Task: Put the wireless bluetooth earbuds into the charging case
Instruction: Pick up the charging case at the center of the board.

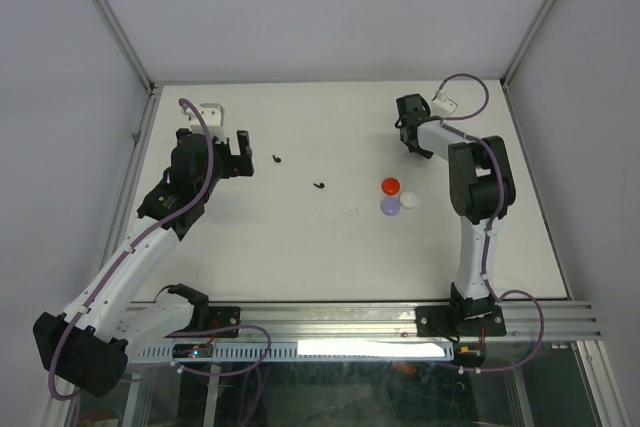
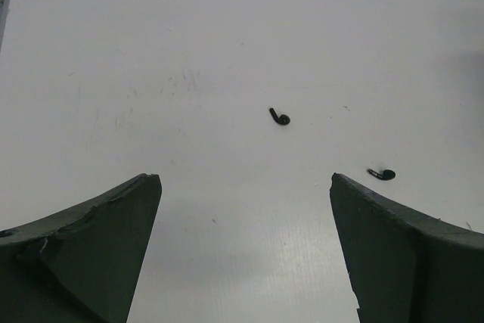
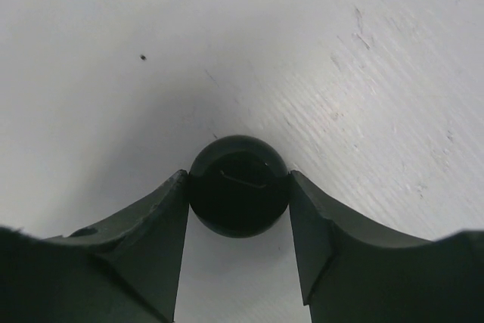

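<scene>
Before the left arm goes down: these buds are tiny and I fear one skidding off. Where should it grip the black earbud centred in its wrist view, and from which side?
Probably the rounded head of the black earbud, not its thin stem. It lies flat on the table, so come straight down from above, the open left gripper straddling the head.

- The top view looks down from above and behind the arm bases, taking in the whole table (image 1: pixel 300 247) from afar.
- The left wrist view looks forward and down past the left gripper (image 2: pixel 246 179) at two black earbuds (image 2: pixel 280 117) (image 2: pixel 382 174). The top view shows the same earbuds (image 1: pixel 276 157) (image 1: pixel 319 185).
- The right wrist view sits very close to the table, with the black round case (image 3: pixel 238 185) between the fingers of the right gripper (image 3: pixel 238 175).
</scene>
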